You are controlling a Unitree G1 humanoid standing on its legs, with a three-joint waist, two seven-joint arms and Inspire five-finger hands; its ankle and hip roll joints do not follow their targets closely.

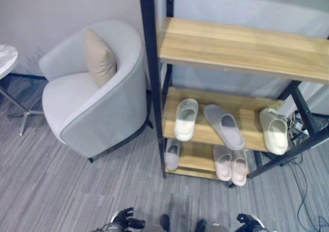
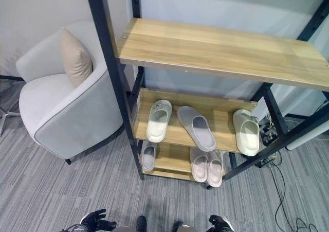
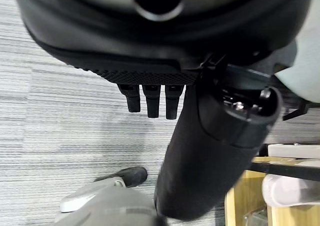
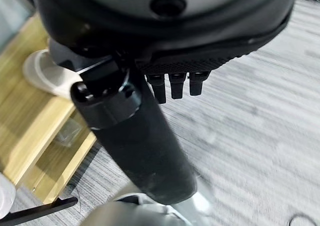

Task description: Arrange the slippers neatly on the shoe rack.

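Observation:
The shoe rack (image 1: 152,77) has a black frame and wooden shelves. On its middle shelf a white slipper (image 1: 185,119) lies at the left, a grey slipper (image 1: 224,126) lies askew in the centre, and a cream slipper (image 1: 274,130) sits at the right end. The bottom shelf holds a single grey slipper (image 1: 172,154) on the left and a pinkish pair (image 1: 230,163) side by side. My left hand (image 1: 125,220) and right hand (image 1: 248,221) hang low, well short of the rack. Both are open and empty, as the left hand (image 3: 125,50) and right hand (image 4: 200,45) show in their wrist views.
A light grey armchair (image 1: 97,98) with a beige cushion (image 1: 99,57) stands just left of the rack. A small round table (image 1: 6,54) is at the far left. Cables (image 1: 303,185) trail on the carpet right of the rack. The top shelf (image 1: 241,47) is bare.

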